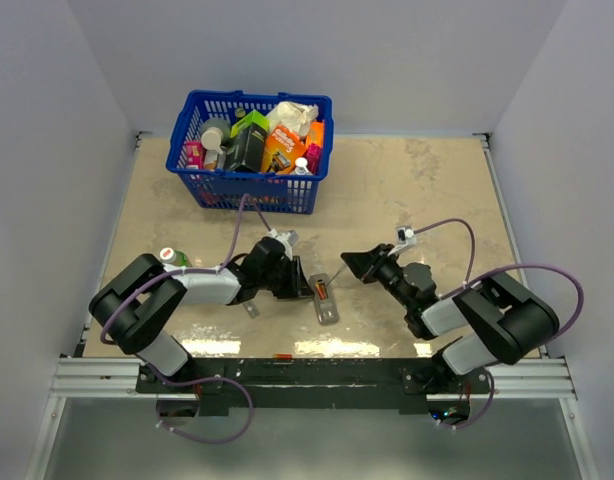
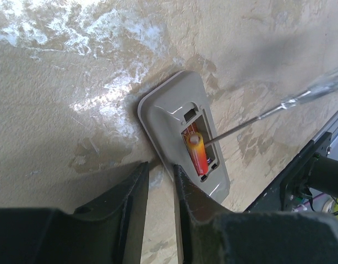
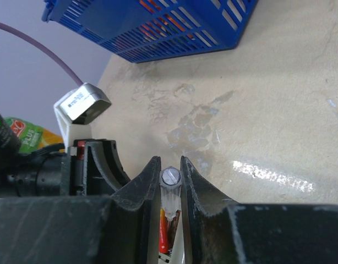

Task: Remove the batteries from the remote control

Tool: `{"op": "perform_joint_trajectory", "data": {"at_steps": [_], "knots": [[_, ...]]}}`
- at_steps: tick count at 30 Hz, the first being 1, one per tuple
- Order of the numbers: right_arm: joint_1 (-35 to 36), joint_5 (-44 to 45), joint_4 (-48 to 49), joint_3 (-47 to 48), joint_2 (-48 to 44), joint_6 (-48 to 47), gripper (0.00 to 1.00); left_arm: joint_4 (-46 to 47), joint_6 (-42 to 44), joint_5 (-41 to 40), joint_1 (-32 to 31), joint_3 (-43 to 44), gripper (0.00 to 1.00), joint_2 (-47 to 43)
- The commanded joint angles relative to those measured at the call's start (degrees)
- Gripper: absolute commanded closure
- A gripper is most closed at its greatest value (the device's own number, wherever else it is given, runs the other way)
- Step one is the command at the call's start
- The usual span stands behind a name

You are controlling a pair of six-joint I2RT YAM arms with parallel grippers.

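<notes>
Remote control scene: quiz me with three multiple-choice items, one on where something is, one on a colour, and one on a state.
1. Where does the blue basket stand?
A) on the far left part of the table
B) between the arm bases
C) in the far right corner

2. What colour is the battery in the recess of the remote control?
A) green
B) red-orange
C) blue

3. What is the right hand doing?
A) open and empty
B) gripping the remote control
C) shut on the screwdriver

Answers:
1. A, the top view shows it at the far left.
2. B, a red-orange cylinder lies in the open recess.
3. C, the hand clamps the screwdriver's clear handle.
</notes>
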Motion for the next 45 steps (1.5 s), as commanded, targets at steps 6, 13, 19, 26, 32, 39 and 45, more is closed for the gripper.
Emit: {"op": "perform_joint_trajectory", "data": {"at_steps": [6, 13, 19, 26, 32, 39, 45], "knots": [[0.14, -0.85, -5.9, 1.46, -8.16, -2.23, 1.0, 2.01, -0.23, 0.11, -0.26, 0.5, 0.71, 0.45], [0.22, -1.11, -6.09, 1.28, -7.73, -2.06, 1.0, 0.43, 0.12, -1.03, -0.35, 0.41, 0.71, -0.6], [0.14, 0.2, -7.83, 1.63, -8.95, -3.37, 1.0, -2.12, 0.56, -3.4, -0.26, -0.03, 0.71, -2.62], [0.22, 3.37, -16.28, 2.6, -15.37, -8.21, 1.0, -3.0, 1.27, -3.67, -0.26, 0.5, 0.71, -3.6], [0.49, 3.28, -12.68, 1.99, -11.77, -8.12, 1.0, -0.54, 0.57, -1.21, -0.26, 1.38, 0.71, -1.58], [1.8, 3.63, -9.43, 2.34, -7.99, -7.68, 1.0, -0.1, 0.74, -0.68, -0.26, 1.55, 0.71, -0.96], [2.86, 3.72, -9.59, 2.6, -8.86, -7.24, 1.0, 0.69, 0.3, -0.15, -0.26, 1.29, 0.71, -0.34]]}}
